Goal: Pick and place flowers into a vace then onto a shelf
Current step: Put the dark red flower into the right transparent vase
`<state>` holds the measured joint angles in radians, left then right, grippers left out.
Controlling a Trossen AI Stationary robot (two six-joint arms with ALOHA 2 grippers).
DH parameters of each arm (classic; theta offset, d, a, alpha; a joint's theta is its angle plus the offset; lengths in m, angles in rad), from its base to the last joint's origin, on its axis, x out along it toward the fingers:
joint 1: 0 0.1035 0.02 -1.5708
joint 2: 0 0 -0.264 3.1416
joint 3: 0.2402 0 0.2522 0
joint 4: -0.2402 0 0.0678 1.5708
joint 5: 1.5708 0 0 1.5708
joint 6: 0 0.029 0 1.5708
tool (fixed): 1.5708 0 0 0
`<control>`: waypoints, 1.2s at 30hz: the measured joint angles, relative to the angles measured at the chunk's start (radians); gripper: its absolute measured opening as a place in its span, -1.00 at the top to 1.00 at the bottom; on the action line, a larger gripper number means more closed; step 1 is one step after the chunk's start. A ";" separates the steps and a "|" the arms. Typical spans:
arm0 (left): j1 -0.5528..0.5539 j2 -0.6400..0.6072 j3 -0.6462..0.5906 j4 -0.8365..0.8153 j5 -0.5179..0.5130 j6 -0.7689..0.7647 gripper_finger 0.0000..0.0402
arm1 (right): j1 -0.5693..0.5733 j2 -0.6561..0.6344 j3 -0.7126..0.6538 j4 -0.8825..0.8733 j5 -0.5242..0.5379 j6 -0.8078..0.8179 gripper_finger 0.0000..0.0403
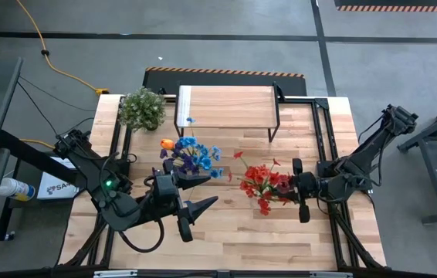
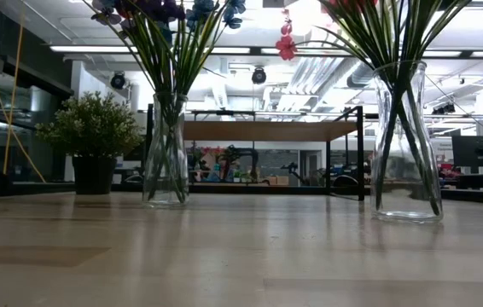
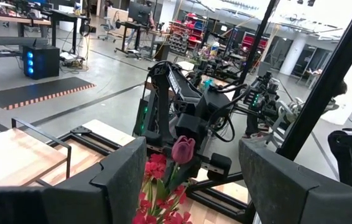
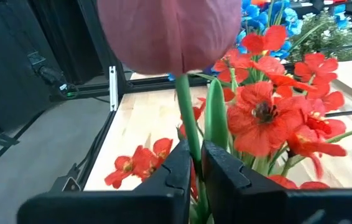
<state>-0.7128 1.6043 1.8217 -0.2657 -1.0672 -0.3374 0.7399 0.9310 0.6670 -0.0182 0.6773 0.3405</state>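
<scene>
From above, the right gripper [image 1: 299, 188] sits at the red flowers [image 1: 260, 184] in the right-hand vase [image 2: 406, 141], while the left gripper [image 1: 195, 210] waits spread and empty. Its wrist view shows fingers [image 4: 177, 167] pinching a pink tulip [image 4: 170, 31] by the stem. Placing looks underway; next comes letting go cleanly, with the shelf [image 1: 225, 106] still bare.

Both arms matte black, blocky six-joint links with rounded elbow housings. Left arm [image 1: 99, 181]: green status LED on the joint housing, black cable loop hanging off the wrist at its 6 o'clock. Left gripper [image 1: 195, 207]: two broad, tapered black fingers [image 3: 117, 180], smooth flat faces. Right arm [image 1: 373, 150]: same build, exposed cabling along the links. Right gripper [image 4: 196, 163]: slim black fingers.
</scene>
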 joint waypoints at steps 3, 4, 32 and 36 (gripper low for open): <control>0.000 0.000 0.000 -0.007 0.000 0.000 -0.43 | 0.000 0.000 0.000 -0.002 -0.002 0.002 0.81; 0.000 0.000 0.000 -0.007 0.000 0.000 -0.43 | 0.000 0.000 0.000 -0.002 -0.002 0.002 0.79; 0.000 0.000 0.000 -0.018 0.002 0.000 -0.43 | 0.000 -0.030 0.000 0.045 -0.031 -0.019 0.18; 0.000 0.000 0.000 -0.019 0.001 0.000 -0.43 | 0.000 -0.058 0.000 0.046 -0.031 -0.027 0.22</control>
<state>-0.7132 1.6043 1.8217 -0.2850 -1.0657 -0.3374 0.7399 0.8732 0.6666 0.0274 0.6462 0.3130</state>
